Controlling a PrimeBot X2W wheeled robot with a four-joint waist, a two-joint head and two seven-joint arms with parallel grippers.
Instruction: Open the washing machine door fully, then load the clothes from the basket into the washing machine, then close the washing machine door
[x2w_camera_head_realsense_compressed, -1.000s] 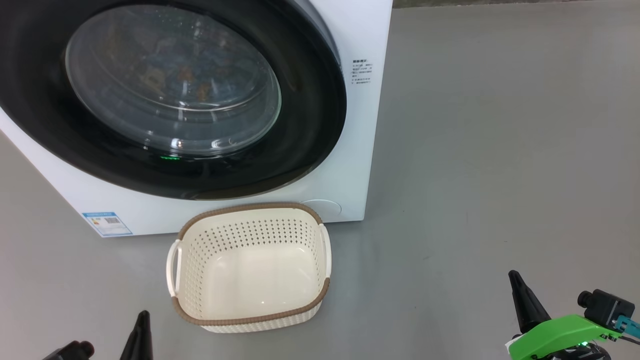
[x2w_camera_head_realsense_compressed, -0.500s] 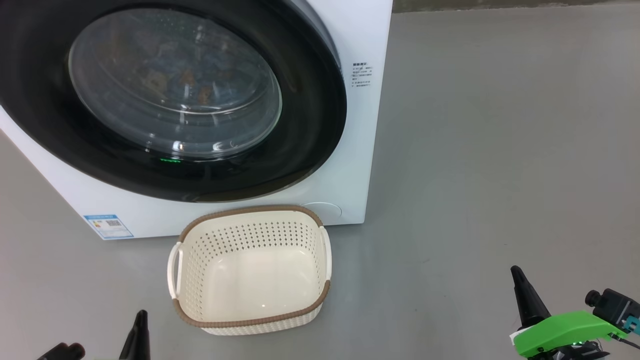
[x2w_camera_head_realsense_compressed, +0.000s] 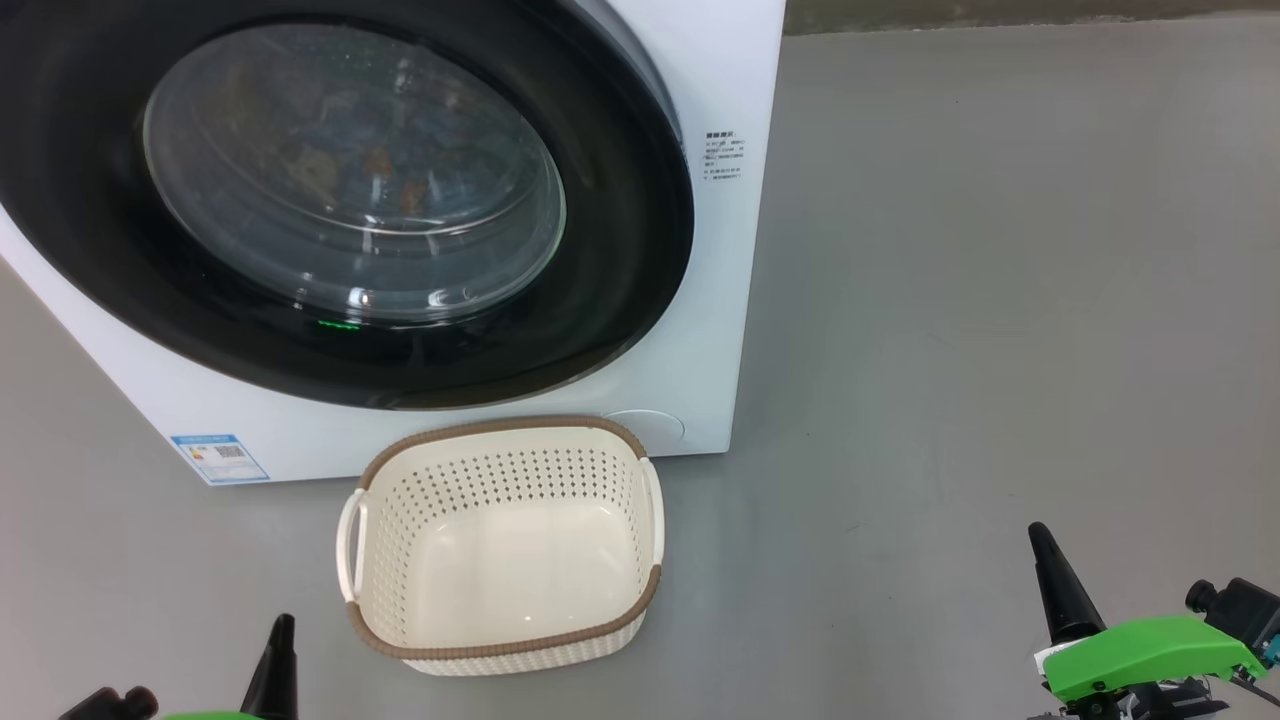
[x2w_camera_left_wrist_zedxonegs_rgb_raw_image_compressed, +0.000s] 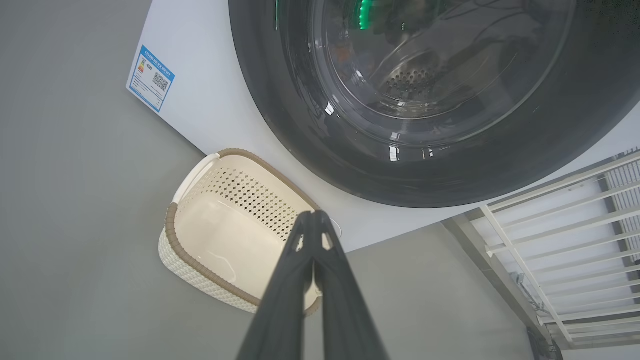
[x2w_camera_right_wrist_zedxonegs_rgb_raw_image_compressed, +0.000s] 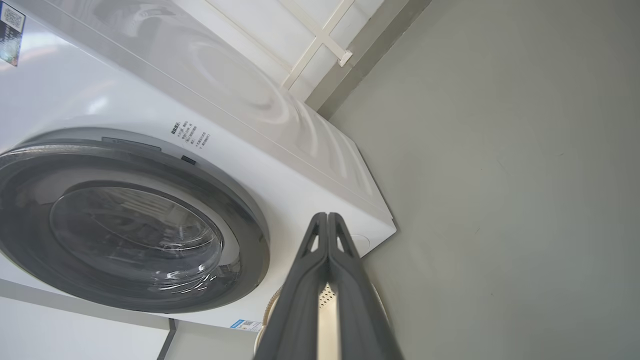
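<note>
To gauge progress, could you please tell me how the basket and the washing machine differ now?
The basket is empty and open-topped; the washing machine has its door shut, with coloured fabric dimly visible behind the glass. The basket is small and cream, brown-rimmed; the machine is large and white, black-ringed. Both stand on the grey floor.

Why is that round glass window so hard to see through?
Head view: white glints and a green reflection streak the glossy black-ringed round glass door, dimming the patterned clothes behind; left wrist view: green glare at its top; right wrist view: pale reflections veil the glass.
</note>
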